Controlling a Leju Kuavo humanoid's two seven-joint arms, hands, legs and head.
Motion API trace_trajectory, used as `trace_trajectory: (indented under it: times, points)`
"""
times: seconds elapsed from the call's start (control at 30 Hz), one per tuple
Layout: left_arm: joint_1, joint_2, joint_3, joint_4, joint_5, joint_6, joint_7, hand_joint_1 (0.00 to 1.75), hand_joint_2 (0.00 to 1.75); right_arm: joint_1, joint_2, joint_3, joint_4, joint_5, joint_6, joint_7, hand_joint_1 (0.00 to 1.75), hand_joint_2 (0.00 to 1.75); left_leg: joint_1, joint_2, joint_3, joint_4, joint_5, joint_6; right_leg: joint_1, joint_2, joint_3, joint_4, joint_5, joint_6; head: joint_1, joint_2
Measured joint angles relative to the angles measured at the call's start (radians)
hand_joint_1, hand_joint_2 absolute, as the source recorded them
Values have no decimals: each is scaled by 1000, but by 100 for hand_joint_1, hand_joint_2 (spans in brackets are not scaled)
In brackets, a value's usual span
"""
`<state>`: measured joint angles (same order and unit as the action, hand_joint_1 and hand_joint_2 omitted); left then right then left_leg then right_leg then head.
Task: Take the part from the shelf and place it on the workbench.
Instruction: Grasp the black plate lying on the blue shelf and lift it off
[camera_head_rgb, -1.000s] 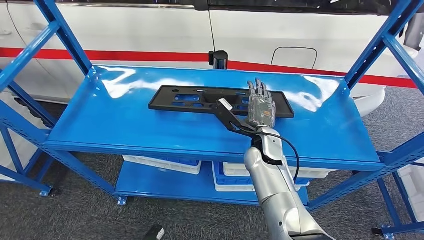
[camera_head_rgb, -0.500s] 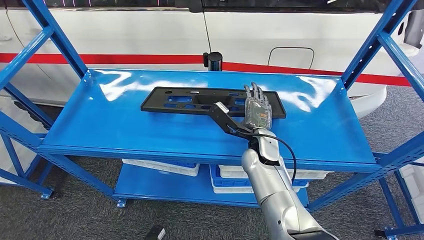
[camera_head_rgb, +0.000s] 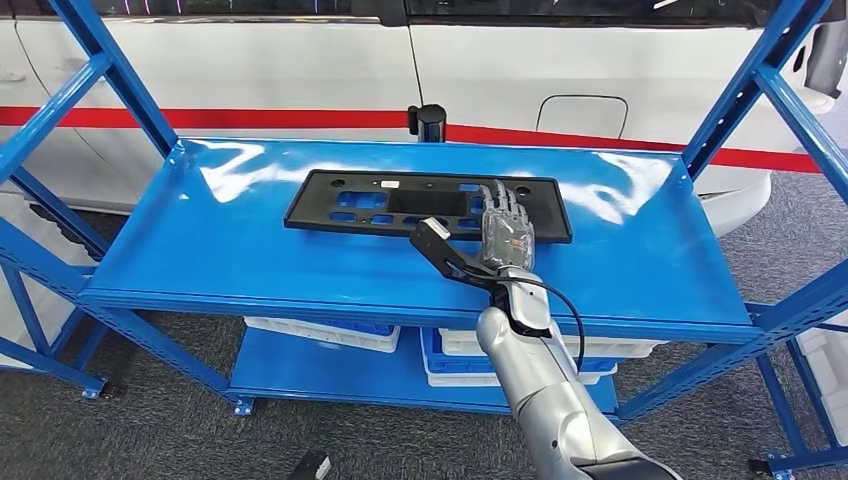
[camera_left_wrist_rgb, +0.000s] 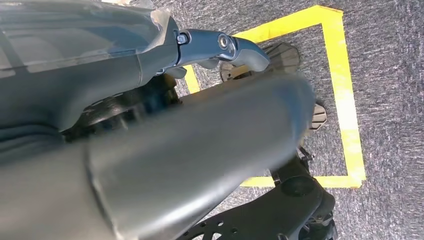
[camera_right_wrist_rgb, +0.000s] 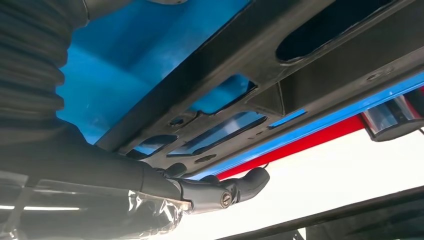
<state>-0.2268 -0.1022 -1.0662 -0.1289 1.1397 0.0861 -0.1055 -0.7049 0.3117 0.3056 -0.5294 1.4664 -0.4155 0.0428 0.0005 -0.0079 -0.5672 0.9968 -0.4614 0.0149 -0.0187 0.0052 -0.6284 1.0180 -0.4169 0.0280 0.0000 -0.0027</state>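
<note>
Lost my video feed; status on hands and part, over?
Right robot hand flat over black part's right end, no grip seen. Part lying on blue shelf. Left robot hand hangs by floor. Path clear.

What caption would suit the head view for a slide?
Right hand reaches over the black part lying on the blue shelf, a white car behind.

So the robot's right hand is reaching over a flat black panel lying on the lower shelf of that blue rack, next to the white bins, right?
Not quite. The flat black panel lies on the upper shelf of the blue rack, as the head view shows; the white bins sit on the level below it. The rest holds: the right hand is stretched out over the panel's right part.
</note>
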Motion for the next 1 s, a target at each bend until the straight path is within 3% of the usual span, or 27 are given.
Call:
trace_trajectory:
  times: [0.4, 0.53, 0.73, 0.9, 1.0]
  points:
    - [5, -19, 0, -8, 8, 15, -50, 0, 175, -10, 0, 12, 29, 5, -4, 3, 1, 175, -7, 0, 1, 1, 0, 1, -3, 0, 1, 0, 0, 1, 0, 0]
    - [6, -20, 0, -9, 12, 19, -66, 0, 175, -12, 0, 13, 35, 6, -6, 3, 173, 175, -6, 0, 1, 1, 0, 1, -4, 0, 1, 0, 0, 1, 0, 0]
    - [5, -21, 0, -10, 15, 40, -123, 0, 175, -14, -1, 12, 46, -4, -24, -15, 175, 175, -6, 0, 1, 1, 0, 1, -3, 0, 1, 0, 0, 1, 0, 0]
    - [2, -25, -1, -13, -27, 135, -212, 0, 175, -22, -10, 12, 48, -15, -40, -20, 175, 175, -7, 0, 3, 1, -1, 1, -3, 0, 0, 0, 0, 1, 0, 0]
    - [1, -27, -1, -16, -30, 131, -216, 0, 175, -32, -18, 11, 48, -21, -45, -25, 175, 175, -7, 0, 3, 1, -1, 2, -3, 0, 0, -1, 0, 1, 0, 0]
